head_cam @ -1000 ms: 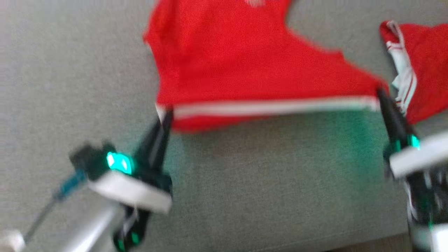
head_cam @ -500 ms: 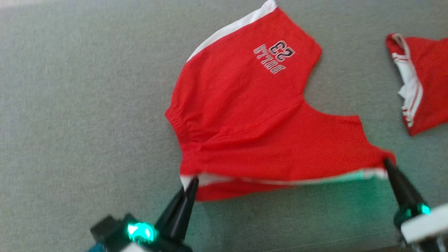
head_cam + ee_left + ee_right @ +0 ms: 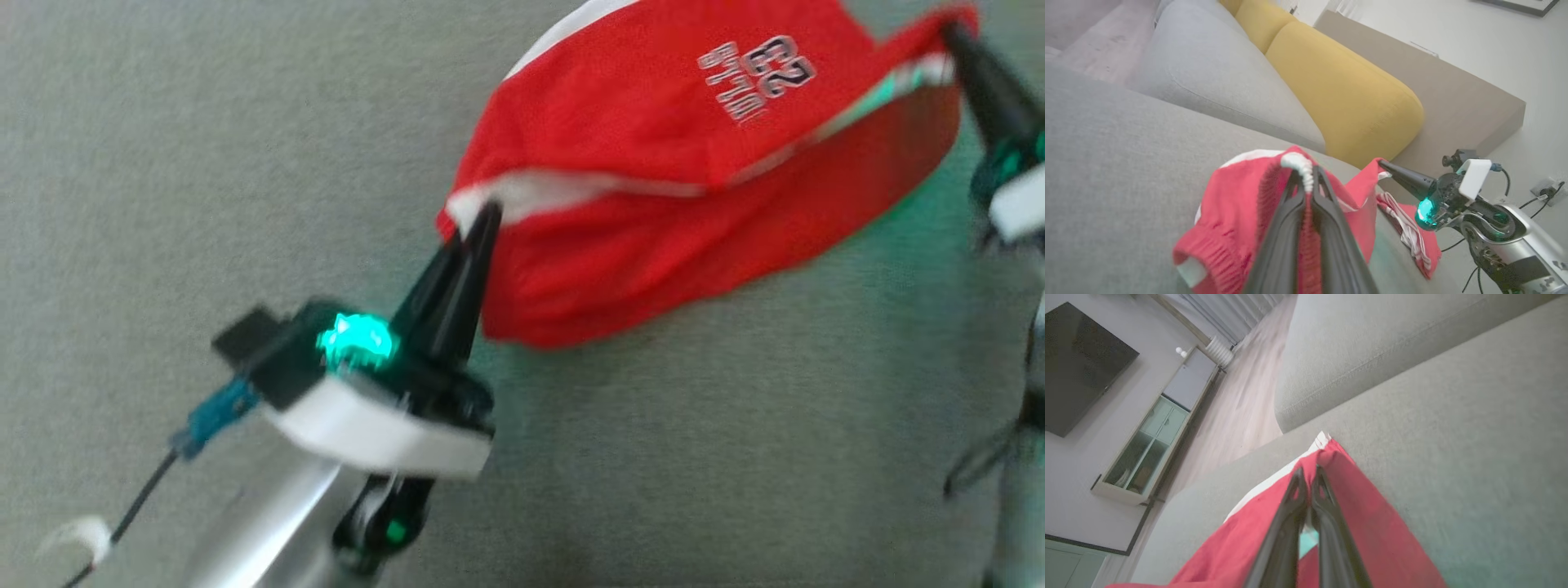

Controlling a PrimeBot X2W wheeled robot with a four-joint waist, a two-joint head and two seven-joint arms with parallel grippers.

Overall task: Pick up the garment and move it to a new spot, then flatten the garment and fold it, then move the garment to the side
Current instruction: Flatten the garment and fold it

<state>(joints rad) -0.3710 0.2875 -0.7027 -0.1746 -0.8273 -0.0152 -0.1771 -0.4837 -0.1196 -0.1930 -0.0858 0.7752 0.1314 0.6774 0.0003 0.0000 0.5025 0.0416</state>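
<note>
Red shorts (image 3: 653,122) with white trim and a "23" print hang doubled between two robot arms over a grey sofa seat (image 3: 245,163). They sit toward the upper right of the head view, and the lower layer appears to rest on the cushion. The step in hand looks like the fold, with one trimmed edge to be laid across the rest of the cloth. Done well, both corners would travel at the same pace and height. The held edge would be taut enough for the cloth to land without bunching in the middle, and release would wait until the trim lines up with the edge beneath. The left gripper (image 3: 480,222) pinches the white-trimmed corner nearest the camera; its fingers (image 3: 1284,241) are closed tight, with ribbed white band and red cloth pressed between them. The right gripper (image 3: 953,37) holds the opposite corner at the top right, its fingers (image 3: 1290,539) likewise clamped on red cloth beside a strip of white. A second red garment (image 3: 1425,245) lies on the seat below the right arm, and a yellow cushion (image 3: 1339,90) sits behind.
</note>
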